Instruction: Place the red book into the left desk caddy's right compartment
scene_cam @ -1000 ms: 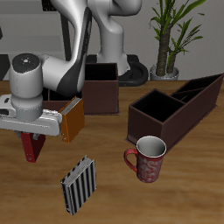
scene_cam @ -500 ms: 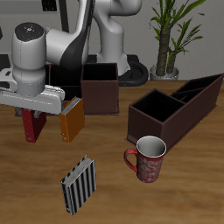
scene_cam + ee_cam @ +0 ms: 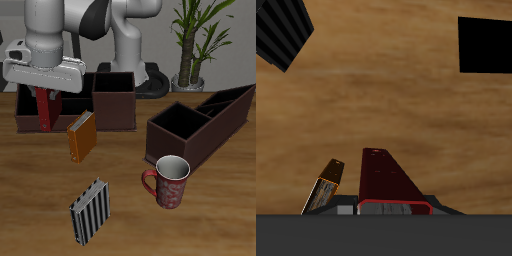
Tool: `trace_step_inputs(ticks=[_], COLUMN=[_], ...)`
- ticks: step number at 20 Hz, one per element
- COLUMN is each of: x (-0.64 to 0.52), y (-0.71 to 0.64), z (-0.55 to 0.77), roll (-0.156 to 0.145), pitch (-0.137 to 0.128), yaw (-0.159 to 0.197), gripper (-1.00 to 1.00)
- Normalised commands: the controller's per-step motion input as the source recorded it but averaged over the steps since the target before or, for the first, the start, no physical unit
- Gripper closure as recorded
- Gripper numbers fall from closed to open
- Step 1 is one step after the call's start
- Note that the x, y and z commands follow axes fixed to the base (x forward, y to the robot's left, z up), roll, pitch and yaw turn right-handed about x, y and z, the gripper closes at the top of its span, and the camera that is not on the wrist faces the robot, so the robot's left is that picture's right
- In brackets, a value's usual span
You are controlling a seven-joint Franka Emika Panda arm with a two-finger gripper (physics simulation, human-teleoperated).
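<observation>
so you've got the red book [image 3: 45, 110] up off the table now. half a second back it was hanging low beside the orange book [image 3: 81, 136], a second back it was practically on the wood, and now it dangles clear under the claw [image 3: 44, 96], with the whole arm lifted and pulled back toward the robot's base. the claw is clamped tight on the book's top edge, jaws barely apart, just the book's thickness between them. in the wrist view the red book [image 3: 388, 178] sticks straight out from the fingers with the orange book [image 3: 324, 187] just beside it, untouched.

what that means: the pickup looks done, and what's left is the carry. the right desk caddy [image 3: 203, 122] is well away from the claw, clear across the table past the red mug [image 3: 168, 181], and its right compartment [image 3: 178, 125] is the wide squarish end nearest you. the taller caddy [image 3: 112, 100] sits close beside the claw, so i'd guess you want enough height to pass over it. the striped book [image 3: 88, 209] lies below the claw, nearer the front edge, out of the way.
</observation>
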Motion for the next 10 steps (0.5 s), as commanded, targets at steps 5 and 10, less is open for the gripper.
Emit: trace_step_inputs(ticks=[5, 10], x=[-0.51, -0.27], y=[0.32, 0.29], z=[0.6, 0.27], roll=[0.023, 0.032], pitch=[-0.035, -0.018], yaw=[0.027, 0.014], gripper=[1.0, 1.0])
